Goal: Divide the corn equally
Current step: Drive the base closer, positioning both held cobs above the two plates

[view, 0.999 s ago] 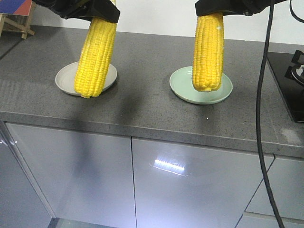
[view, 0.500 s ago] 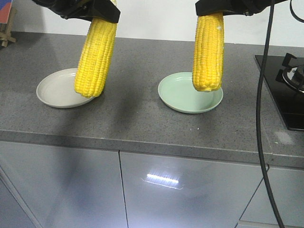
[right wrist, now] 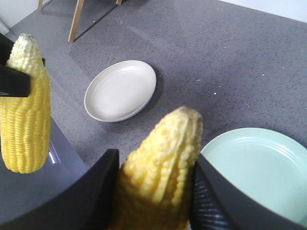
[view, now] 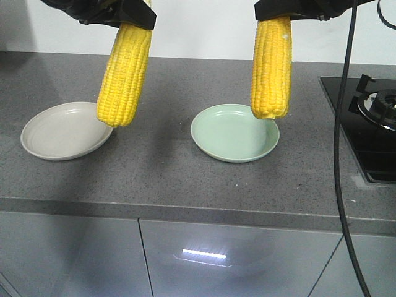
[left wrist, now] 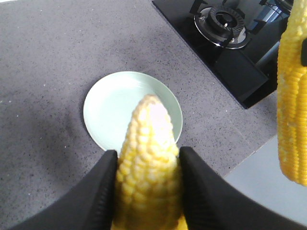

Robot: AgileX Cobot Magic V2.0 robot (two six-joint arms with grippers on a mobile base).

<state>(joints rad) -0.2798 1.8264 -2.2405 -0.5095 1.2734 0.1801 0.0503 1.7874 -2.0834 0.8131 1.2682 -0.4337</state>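
Observation:
Two corn cobs hang upright above the grey counter. My left gripper (view: 127,15) is shut on the top of one cob (view: 124,74), whose lower end hangs over the right rim of a grey-white plate (view: 55,133). My right gripper (view: 278,9) is shut on the other cob (view: 270,68), over the right part of a pale green plate (view: 232,133). In the left wrist view the gripper (left wrist: 147,158) clamps its cob (left wrist: 146,134) with the green plate (left wrist: 108,103) beyond. In the right wrist view the gripper (right wrist: 156,160) clamps its cob (right wrist: 168,143); the white plate (right wrist: 120,91) lies beyond. Both plates hold nothing.
A black gas stove (view: 371,124) is set into the counter at the right. A black cable (view: 338,154) hangs down in front of the right side. The counter's front edge (view: 185,210) runs above grey cabinet doors.
Both plates and the counter have slid left and lower in the front view, and more of the stove shows. The two grippers and their cobs keep the same place in the frame.

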